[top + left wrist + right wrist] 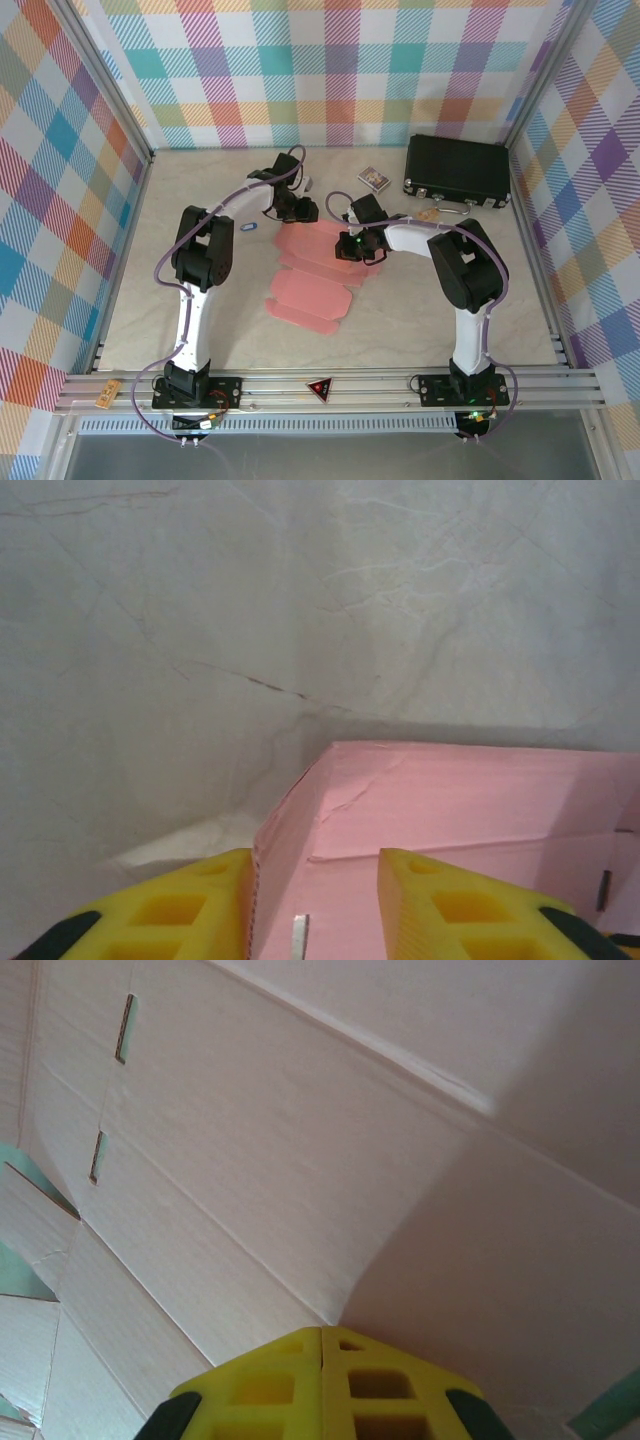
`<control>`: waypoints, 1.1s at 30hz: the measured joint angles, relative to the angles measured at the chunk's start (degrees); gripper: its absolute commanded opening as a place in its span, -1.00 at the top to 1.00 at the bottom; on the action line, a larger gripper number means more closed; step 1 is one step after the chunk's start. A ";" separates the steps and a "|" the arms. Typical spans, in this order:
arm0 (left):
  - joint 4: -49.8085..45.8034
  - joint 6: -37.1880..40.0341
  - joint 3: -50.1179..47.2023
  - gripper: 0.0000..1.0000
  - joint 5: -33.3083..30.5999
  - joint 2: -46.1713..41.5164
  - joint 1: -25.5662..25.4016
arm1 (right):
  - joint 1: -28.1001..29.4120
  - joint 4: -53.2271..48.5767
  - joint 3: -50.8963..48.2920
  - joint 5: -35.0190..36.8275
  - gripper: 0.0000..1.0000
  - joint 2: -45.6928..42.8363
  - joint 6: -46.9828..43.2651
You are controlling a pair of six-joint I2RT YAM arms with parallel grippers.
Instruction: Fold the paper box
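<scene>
Folding looked barely begun: the box [308, 290] lay mostly flat on the table [500, 310], one far flap [450, 800] raised. The left claw [315, 880] stood narrowly apart astride that flap. The right claw [322, 1345], closed, hung over the sheet. Other walls remained unfolded.

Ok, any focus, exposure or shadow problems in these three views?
Top external: even light, sharp, only soft shadows under the arms. Left wrist: the paper box is crisp, the left gripper's fingers are soft up close, and a shadow band lies on the table behind the box. Right wrist: the cardboard looks washed-out and pale, though its grain is sharp.
</scene>
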 measured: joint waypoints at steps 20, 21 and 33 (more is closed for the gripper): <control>-0.22 1.49 2.80 0.33 6.25 0.68 -1.20 | 0.11 1.73 0.04 -0.66 0.92 0.76 -0.04; -0.26 1.49 2.95 0.33 6.43 0.96 -1.20 | 0.11 1.73 0.07 -0.66 0.93 0.79 -0.04; 0.33 1.05 1.75 0.03 5.90 1.22 -1.20 | 0.15 1.68 0.17 -0.61 0.92 0.83 -0.31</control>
